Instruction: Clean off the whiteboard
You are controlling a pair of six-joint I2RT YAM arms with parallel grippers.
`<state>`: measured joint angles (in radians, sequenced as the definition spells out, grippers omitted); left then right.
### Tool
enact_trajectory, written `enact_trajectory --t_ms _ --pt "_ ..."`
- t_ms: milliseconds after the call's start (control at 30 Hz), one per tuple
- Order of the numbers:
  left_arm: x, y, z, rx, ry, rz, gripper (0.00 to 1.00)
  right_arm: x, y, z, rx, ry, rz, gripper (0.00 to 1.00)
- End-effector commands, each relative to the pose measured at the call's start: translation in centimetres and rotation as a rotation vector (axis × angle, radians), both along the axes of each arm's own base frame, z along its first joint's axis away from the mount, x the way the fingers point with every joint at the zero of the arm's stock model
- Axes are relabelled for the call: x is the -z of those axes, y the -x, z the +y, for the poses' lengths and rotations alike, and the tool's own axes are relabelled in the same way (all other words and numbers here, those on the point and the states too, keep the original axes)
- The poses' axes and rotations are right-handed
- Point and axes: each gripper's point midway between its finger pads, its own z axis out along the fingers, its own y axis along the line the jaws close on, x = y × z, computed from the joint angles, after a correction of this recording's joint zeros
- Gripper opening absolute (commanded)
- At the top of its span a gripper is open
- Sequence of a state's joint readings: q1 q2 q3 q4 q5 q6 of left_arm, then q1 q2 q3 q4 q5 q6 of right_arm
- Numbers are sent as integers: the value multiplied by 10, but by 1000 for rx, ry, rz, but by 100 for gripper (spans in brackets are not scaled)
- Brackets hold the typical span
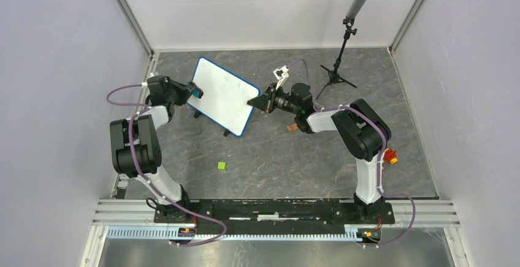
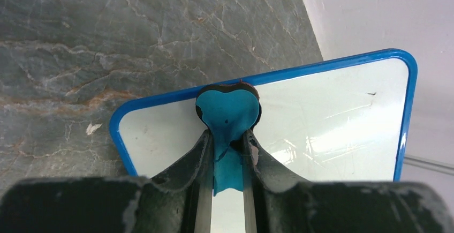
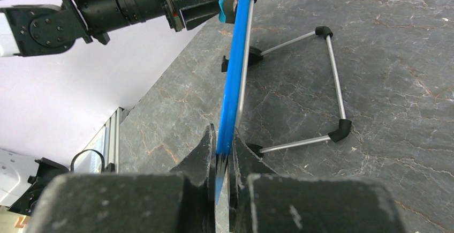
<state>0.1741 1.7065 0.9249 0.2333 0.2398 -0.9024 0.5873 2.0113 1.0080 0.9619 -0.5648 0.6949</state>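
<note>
Only right wrist shows wire stand [image 3: 335,83] behind whiteboard [image 3: 230,99]; jaws clamp edges.

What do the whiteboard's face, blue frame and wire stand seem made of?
The whiteboard has a glossy coated face, shown by glare streaks. Its blue frame is probably smooth plastic, with moulded rounded corners. The wire stand is likely metal, given its silvery sheen; its black caps look like rubber or plastic.

Near edge of the whiteboard [image 2: 332,126] in sight, clear of the left hand [image 2: 227,136].
</note>
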Motion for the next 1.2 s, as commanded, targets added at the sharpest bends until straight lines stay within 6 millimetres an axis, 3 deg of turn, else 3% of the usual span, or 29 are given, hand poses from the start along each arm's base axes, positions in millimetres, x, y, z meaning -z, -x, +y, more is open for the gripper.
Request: enact_trajectory --t_ms 0,133,300,433,533,633,733,800,933,1067,1167 --pt "46 20 -6 -24 136 87 26 0 30 20 -163 15 -62 0" --pt "43 23 -2 -52 140 85 27 1 30 21 -167 12 -56 0" --pt "18 19 -10 -3 67 55 27 2 29 23 -173 10 -53 0" --pt "0 20 -36 81 -78 56 28 5 26 23 -171 21 -51 0" --pt "-10 18 -74 183 -152 51 28 7 25 22 -165 38 -55 0" --pt "-26 8 -100 244 -161 22 29 10 23 22 -157 53 -57 0" --pt "-31 1 -113 270 -148 1 29 12 20 23 -155 63 -58 0" --pt "-22 2 -117 276 -144 9 29 14 18 24 -152 74 -61 0" --pt "15 21 -109 261 -160 83 29 18 16 23 -146 101 -66 0" --pt "48 50 -87 230 -184 172 29 23 14 23 -140 112 -62 0" --pt "58 71 -62 185 -185 207 29 28 13 25 -146 110 -46 0"
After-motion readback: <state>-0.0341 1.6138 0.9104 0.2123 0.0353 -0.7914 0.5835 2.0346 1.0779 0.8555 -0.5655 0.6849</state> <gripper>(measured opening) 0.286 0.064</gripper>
